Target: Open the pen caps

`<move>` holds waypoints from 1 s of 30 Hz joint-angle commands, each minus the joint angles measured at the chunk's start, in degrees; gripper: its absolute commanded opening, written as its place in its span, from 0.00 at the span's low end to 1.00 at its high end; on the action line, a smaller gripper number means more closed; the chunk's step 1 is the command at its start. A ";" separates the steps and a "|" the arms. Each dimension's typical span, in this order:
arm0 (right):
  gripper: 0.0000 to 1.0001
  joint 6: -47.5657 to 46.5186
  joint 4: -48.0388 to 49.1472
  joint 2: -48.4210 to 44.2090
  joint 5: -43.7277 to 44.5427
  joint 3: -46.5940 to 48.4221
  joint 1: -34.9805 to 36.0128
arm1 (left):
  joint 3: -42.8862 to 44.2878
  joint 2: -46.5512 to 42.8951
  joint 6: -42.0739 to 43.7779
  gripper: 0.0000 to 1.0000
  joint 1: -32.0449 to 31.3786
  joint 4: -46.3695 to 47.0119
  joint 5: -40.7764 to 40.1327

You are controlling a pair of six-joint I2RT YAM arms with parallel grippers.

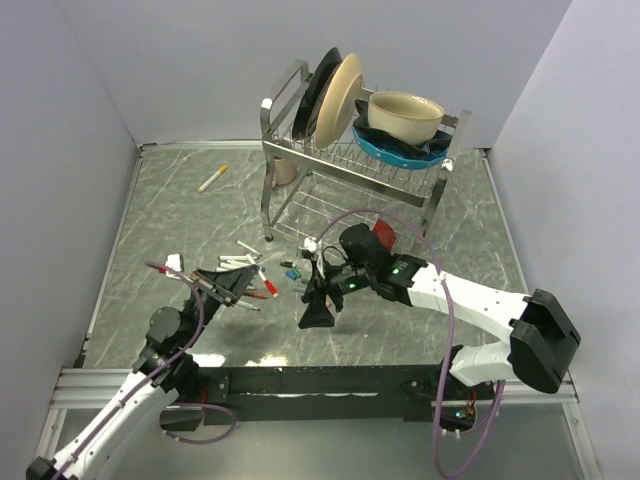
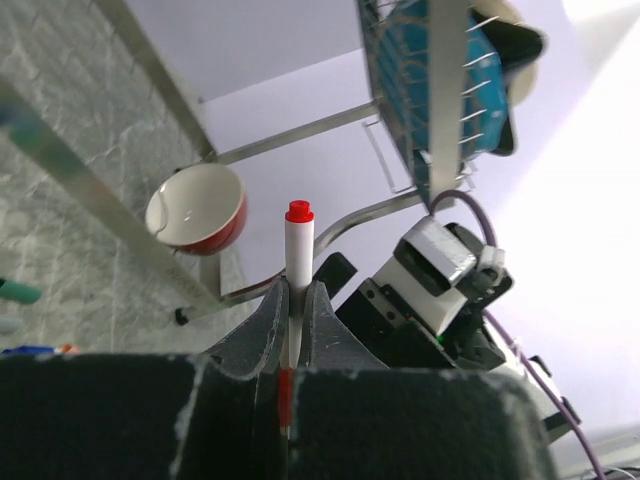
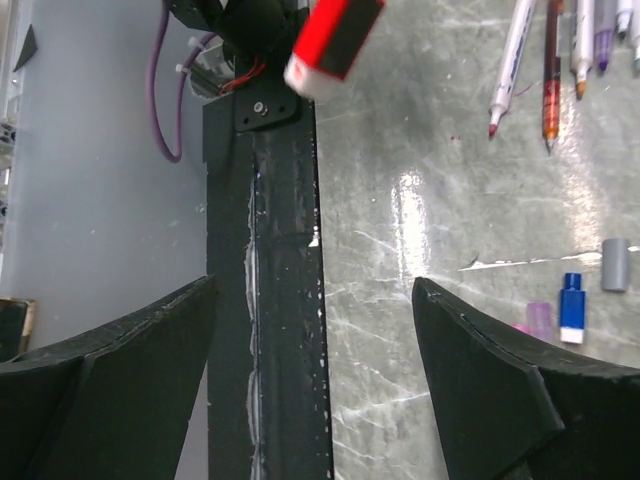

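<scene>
My left gripper (image 2: 295,298) is shut on a thin white pen (image 2: 298,250) that stands up between the fingers and has a red end piece (image 2: 299,211). From above, this gripper (image 1: 238,287) is at the left, beside several uncapped pens (image 1: 245,262) lying on the table. My right gripper (image 3: 315,300) is open and points more sideways than down with nothing between its fingers; from above it (image 1: 320,308) hangs near the table's front. Loose pen caps lie on the table: a blue one (image 3: 571,307), a grey one (image 3: 614,265) and a pink one (image 3: 539,320). One capped pen (image 1: 212,178) lies far left.
A metal dish rack (image 1: 350,150) with plates and bowls stands at the back. A red bowl (image 2: 197,208) sits under it. The black front rail (image 3: 280,300) runs below my right gripper. A blurred red and white piece (image 3: 333,40) shows at that view's top edge.
</scene>
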 commanded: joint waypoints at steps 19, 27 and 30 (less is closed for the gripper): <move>0.77 12.38 6.74 -0.85 9.29 1.11 -1.66 | -4.70 25.70 -1.12 0.01 -26.38 19.60 -27.31; 0.36 11.42 4.90 2.14 6.12 2.60 -1.75 | -3.03 30.81 -2.09 0.01 -30.34 21.71 -31.18; 0.46 11.16 4.19 2.58 5.77 2.95 -1.75 | -3.03 30.64 -2.53 0.01 -31.13 21.19 -32.50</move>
